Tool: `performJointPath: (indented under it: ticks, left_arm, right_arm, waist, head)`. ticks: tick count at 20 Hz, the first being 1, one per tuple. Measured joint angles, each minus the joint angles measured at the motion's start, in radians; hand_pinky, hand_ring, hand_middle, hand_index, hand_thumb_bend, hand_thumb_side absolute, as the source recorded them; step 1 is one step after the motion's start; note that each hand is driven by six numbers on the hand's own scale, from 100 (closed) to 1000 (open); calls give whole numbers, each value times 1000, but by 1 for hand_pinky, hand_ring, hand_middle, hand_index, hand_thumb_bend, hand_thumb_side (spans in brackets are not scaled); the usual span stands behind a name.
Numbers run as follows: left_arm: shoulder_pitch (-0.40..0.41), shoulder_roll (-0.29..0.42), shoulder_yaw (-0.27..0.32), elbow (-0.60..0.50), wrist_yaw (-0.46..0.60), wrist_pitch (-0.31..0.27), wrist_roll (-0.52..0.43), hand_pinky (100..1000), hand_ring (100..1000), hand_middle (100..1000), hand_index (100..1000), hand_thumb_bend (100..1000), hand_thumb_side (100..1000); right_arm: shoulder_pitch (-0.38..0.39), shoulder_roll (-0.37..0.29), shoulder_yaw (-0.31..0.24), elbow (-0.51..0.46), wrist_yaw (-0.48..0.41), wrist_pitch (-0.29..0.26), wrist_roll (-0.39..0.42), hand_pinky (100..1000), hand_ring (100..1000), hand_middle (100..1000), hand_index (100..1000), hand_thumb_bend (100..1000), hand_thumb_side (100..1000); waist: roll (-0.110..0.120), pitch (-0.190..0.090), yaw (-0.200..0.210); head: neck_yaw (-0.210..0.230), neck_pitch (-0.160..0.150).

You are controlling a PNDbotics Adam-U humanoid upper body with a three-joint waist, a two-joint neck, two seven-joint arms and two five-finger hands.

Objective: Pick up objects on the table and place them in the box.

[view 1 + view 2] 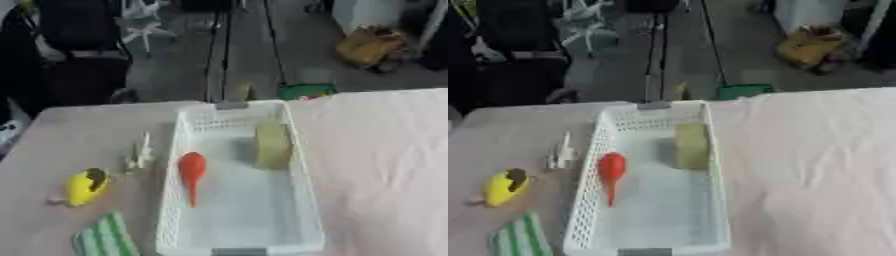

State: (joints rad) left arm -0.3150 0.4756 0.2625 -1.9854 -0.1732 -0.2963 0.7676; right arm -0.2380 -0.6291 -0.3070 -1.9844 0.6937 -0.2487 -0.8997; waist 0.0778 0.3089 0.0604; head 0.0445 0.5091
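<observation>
A white perforated box [302, 200] is observed on the desk [385, 165], its long axis running from the near edge toward the far edge. Inside the box, a red object [192, 172] with a rounded head and a thin tail is noted against the left wall; its long axis follows that of the box, with the head toward the far end and the tail pointing to the near end. A pale yellow-green block [271, 144] is recorded against the right wall of the box, in its far half, standing on edge.

Left of the box, outside it, three items are seen on the desk. A small whitish object [140, 152] is found just beside the left wall, its long axis roughly parallel to the box. A yellow object [86, 187] with a dark patch at its far end is located further left and nearer; it is angled slightly, with the dark end toward the box. A green-and-white striped item [105, 237] is seen at the near edge, left of the box.

The desk is covered in a pale cloth. Beyond the far end of the box, a grey floor, dark equipment and a yellowish bag [372, 47] are visible.

No robot hand is shown in either view, so its state cannot be told.
</observation>
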Motion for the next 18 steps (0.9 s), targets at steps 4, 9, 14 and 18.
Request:
performJointPath:
  ticks: [4, 9, 14, 18]
  left_arm:
    - [9, 14, -1, 0, -24, 54, -38, 995, 971, 931, 961, 436, 1000]
    - [25, 45, -7, 0, -110, 198, -160, 1000, 993, 954, 962, 454, 1000]
    - [50, 97, -25, 0, -239, 333, -357, 1000, 1000, 1000, 1000, 446, 1000]
    - [68, 131, -32, 0, -313, 374, -525, 1000, 1000, 1000, 1000, 481, 1000]
  right_arm:
    - [-1, -1, 0, 0, -1, 0, 0, 892, 937, 883, 855, 100, 1000]
    - [-4, -6, 1, 0, -1, 0, 0, 892, 936, 883, 855, 100, 1000]
    - [-4, -9, 3, 0, -2, 0, 0, 891, 936, 881, 854, 100, 1000]
    - [-4, -10, 5, 0, -2, 0, 0, 891, 937, 881, 853, 100, 1000]
  waist:
    - [0, 0, 3]
    - [-1, 0, 5]
    - [0, -1, 7]
    - [0, -1, 8]
  head:
    - [27, 27]
    - [34, 25]
    - [38, 12]
    - [38, 2]
